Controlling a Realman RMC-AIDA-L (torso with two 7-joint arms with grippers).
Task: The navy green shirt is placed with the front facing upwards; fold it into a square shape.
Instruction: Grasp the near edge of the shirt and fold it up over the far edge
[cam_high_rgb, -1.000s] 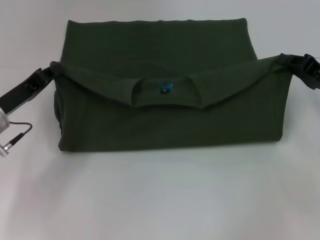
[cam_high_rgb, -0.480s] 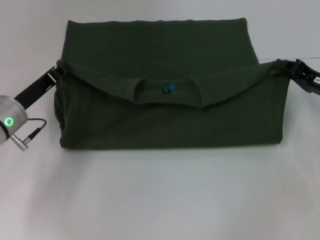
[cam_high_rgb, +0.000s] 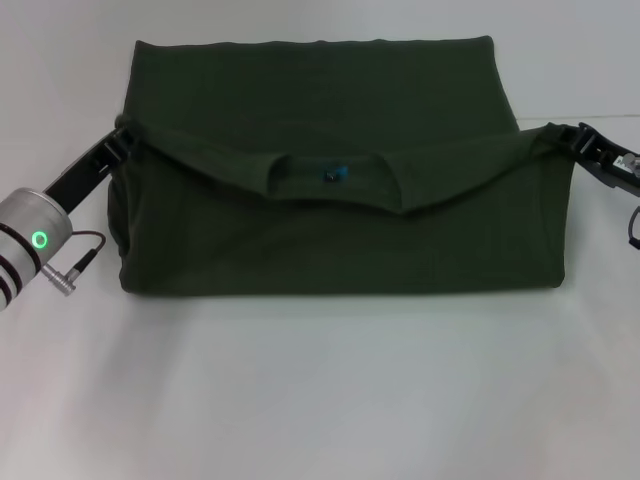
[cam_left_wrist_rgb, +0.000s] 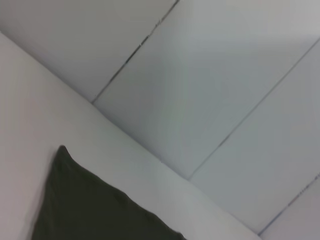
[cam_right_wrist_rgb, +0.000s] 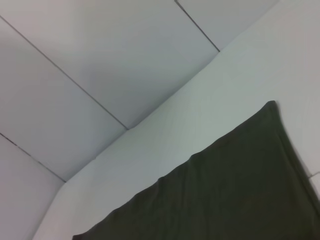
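Note:
The navy green shirt (cam_high_rgb: 330, 255) lies across the white table as a wide dark olive block, sides folded in. Its collar end is doubled over toward me, so the ribbed collar (cam_high_rgb: 300, 190) and blue neck label (cam_high_rgb: 333, 176) face up mid-shirt. My left gripper (cam_high_rgb: 125, 140) is shut on the left shoulder corner and my right gripper (cam_high_rgb: 568, 136) is shut on the right one. The edge between them hangs taut with a sag at the collar. No chest lettering shows. Each wrist view catches only a corner of the shirt (cam_left_wrist_rgb: 90, 205) (cam_right_wrist_rgb: 225, 190).
The white table (cam_high_rgb: 320, 400) spreads in front of the shirt and on both sides. My left arm's silver wrist with its green light (cam_high_rgb: 35, 240) and cable hangs over the table's left edge. Pale wall panels (cam_left_wrist_rgb: 200, 75) stand behind the table.
Both grippers have lowered the shoulder corners slightly and brought them a little closer together, and the collar edge has stayed in about the same place. My left wrist has swung further into view.

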